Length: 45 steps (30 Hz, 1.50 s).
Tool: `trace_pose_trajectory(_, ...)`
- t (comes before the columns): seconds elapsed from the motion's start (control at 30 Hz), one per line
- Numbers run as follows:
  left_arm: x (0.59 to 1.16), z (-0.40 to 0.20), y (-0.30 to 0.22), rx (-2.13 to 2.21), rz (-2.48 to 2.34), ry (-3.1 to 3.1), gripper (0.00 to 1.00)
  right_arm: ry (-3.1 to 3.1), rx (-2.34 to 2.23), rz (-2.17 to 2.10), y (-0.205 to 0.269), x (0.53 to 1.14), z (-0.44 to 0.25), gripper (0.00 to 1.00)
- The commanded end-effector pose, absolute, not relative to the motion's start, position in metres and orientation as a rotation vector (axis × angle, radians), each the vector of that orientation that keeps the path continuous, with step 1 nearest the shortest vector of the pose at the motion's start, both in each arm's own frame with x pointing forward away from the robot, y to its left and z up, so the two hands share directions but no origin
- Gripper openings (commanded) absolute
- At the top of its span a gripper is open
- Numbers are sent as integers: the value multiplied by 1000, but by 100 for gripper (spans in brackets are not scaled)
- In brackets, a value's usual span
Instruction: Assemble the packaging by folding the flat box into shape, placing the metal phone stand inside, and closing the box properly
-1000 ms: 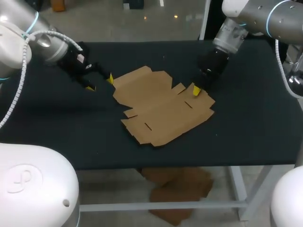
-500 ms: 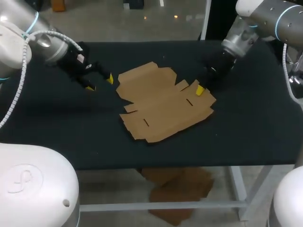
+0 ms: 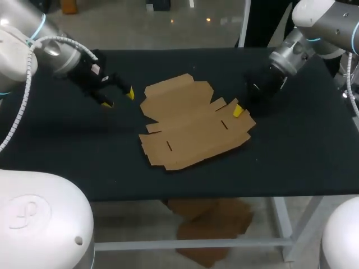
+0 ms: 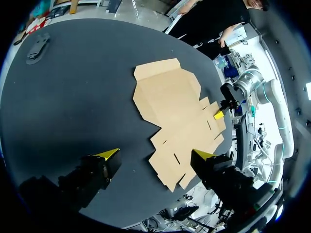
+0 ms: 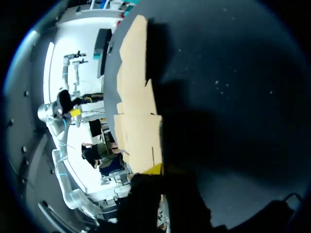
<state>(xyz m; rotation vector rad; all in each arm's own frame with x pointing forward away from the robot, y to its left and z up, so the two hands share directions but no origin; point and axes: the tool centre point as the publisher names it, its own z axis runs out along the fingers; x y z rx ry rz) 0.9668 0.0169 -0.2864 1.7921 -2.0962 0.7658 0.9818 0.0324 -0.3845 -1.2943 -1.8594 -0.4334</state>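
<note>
Flat box turned slightly on the counter
The box lies unfolded mid-counter. It has rotated a little since a second ago, and its left corner is now farther from the left fingers, which have not moved and stand wide open, holding nothing. The right fingers rest at the box's right edge (only one yellow tip shows, so I cannot tell whether they pinch the cardboard). That arm has swung out to the right.

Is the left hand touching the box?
No, the left hand sits open beside the box, with bare table between them.
</note>
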Motion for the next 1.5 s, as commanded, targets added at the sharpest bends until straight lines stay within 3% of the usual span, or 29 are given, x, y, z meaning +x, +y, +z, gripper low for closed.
trace_pose_trajectory(0.03,966,-286,17,1794,763,-2098,100,-1840,-1575,-810,38,969,-380,0)
trace_pose_trajectory(0.57,966,-286,17,1794,763,-2098,100,-1685,-1730,-978,49,966,-385,0)
trace_pose_trajectory(1.5,966,-286,17,1794,763,-2098,100,-1674,-1526,-849,50,944,-393,0)
